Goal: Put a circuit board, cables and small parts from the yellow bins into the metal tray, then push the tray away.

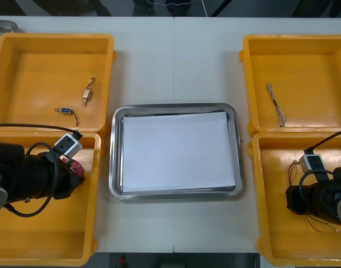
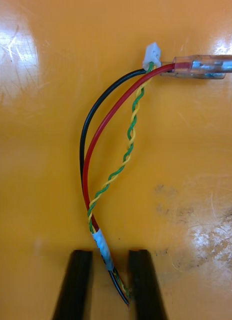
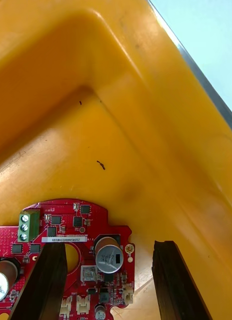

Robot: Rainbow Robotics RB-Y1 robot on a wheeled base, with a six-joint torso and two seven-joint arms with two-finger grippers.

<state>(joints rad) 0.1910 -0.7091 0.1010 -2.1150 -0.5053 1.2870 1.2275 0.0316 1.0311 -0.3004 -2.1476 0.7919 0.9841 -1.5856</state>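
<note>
Left wrist view, L gripper open wide over red circuit board in yellow bin corner, R gripper narrowly open astride cable bundle middle, unclamped.

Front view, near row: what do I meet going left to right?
Left gripper over the red circuit board in the near-left yellow bin → metal tray → right gripper at a cable bundle in the near-right yellow bin.
</note>
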